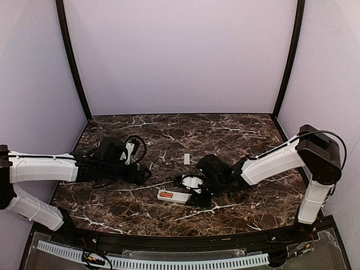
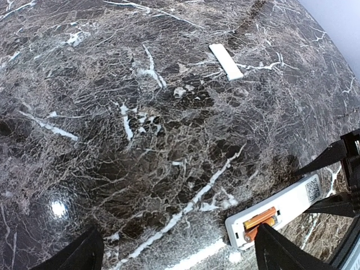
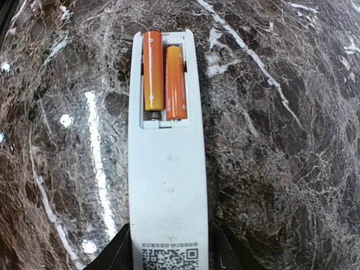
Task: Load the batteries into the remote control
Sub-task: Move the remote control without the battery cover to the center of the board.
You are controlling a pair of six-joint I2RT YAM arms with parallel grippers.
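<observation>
- Two batteries [image 3: 153,70] are seen side by side in the recessed slot [image 3: 163,121] of the remote control [image 3: 169,174]. Both are orange, and both lie lengthwise along the remote.
- A small metal spring [image 3: 153,115] is visible at the near end of one battery in the right wrist view. The other battery sits slightly nearer the camera.
- The remote control is laid flat, slot side up, on the dark marble table [image 1: 236,126], near the middle of its front half. Its battery end is turned toward the left arm.
- The right gripper [image 3: 171,233] is placed astride the label end of the remote, where a QR code [image 3: 169,260] is printed. Its fingers [image 3: 121,253] are part-way closed, one close to each long edge. Whether they are pressed against the plastic cannot be told.
- The left gripper [image 2: 177,236] is held above bare table, apart from the remote. Its fingers [image 2: 79,256] are spread wide and nothing is held between them.
- A small flat white strip [image 2: 226,61] is noted farther back on the table, well apart from the remote.
</observation>
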